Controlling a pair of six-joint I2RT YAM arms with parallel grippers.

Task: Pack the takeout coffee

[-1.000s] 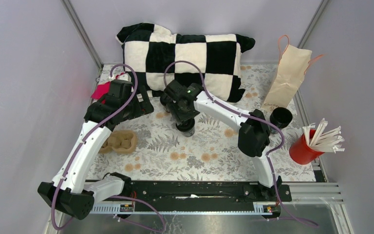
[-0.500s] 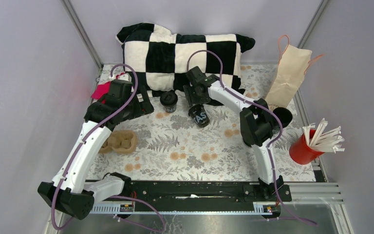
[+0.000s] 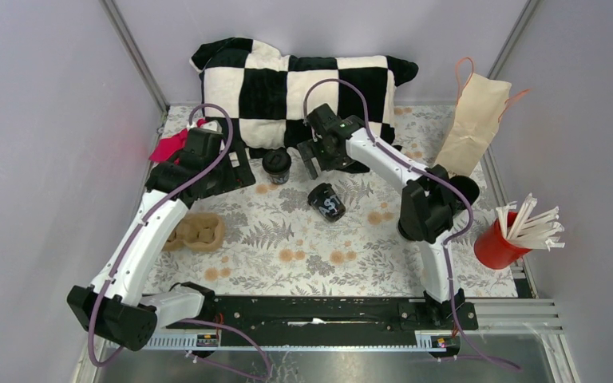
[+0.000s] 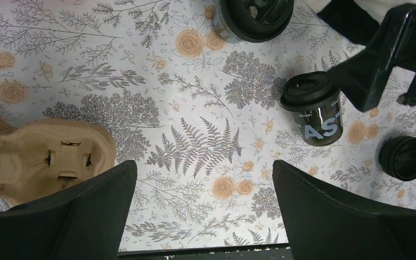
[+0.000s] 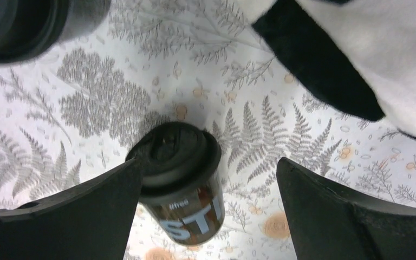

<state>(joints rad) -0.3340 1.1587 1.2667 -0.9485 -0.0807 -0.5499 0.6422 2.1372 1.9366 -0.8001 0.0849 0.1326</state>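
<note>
One black lidded coffee cup (image 3: 276, 166) stands upright in front of the pillow; it also shows in the left wrist view (image 4: 256, 16). The second coffee cup (image 3: 327, 201) lies on its side on the floral cloth, held by nothing; it also shows in the left wrist view (image 4: 317, 111) and right wrist view (image 5: 181, 173). My right gripper (image 3: 315, 159) is open above and behind it, the jaws wide either side of the cup's lid (image 5: 208, 162). My left gripper (image 3: 233, 171) is open and empty over bare cloth (image 4: 203, 162), left of both cups.
A brown pulp cup carrier (image 3: 198, 231) lies at the left (image 4: 32, 157). A checkered pillow (image 3: 303, 88) is at the back, a paper bag (image 3: 472, 124) at the back right, and a red cup of white straws (image 3: 499, 243) at the right. A round black item (image 3: 464, 190) sits by the right arm's elbow.
My right gripper carried the cup back and right from the middle, then opened; the cup dropped and now lies on its side. The left arm shifted slightly.
</note>
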